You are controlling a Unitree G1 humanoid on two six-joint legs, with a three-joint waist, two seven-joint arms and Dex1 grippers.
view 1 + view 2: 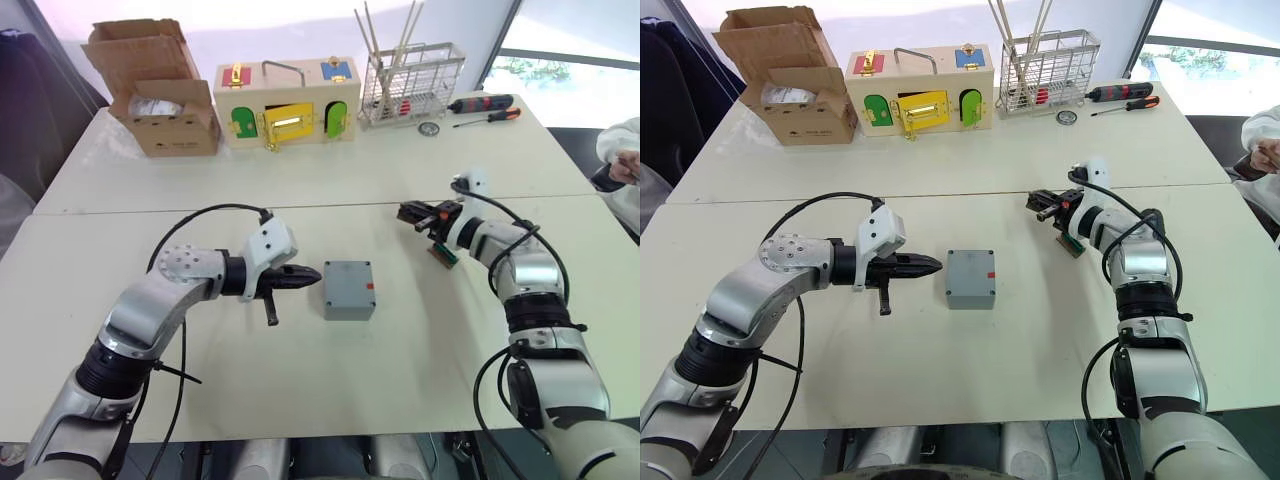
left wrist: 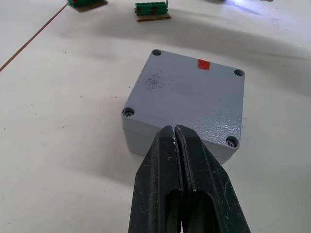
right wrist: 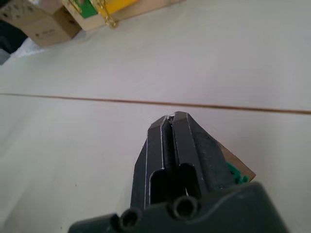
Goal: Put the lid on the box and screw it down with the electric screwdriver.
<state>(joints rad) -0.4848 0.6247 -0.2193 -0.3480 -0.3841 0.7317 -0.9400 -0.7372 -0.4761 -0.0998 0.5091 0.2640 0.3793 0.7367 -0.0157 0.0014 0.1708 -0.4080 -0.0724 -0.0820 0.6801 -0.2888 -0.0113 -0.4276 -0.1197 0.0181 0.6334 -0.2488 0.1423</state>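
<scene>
The grey box (image 1: 349,289) sits mid-table with the lid (image 2: 187,94) lying flat on top of it. A screw head shows in each corner and a red mark near one edge. My left gripper (image 1: 318,277) is shut with nothing in it. Its tips point at the box's left side, a finger's width away, and in the left wrist view they hover just short of the lid's near edge. My right gripper (image 1: 402,212) is shut and empty, low over the table to the box's far right. The electric screwdriver lies at the back of the table, right of the wire rack.
A small brown-and-green part (image 1: 443,255) lies under my right wrist. Along the back stand a cardboard box (image 1: 160,100), a wooden box with coloured doors (image 1: 288,105), a wire rack (image 1: 412,82), the electric screwdriver and a red-and-black hand screwdriver (image 1: 482,105). A person's sleeve (image 1: 620,150) shows at the right edge.
</scene>
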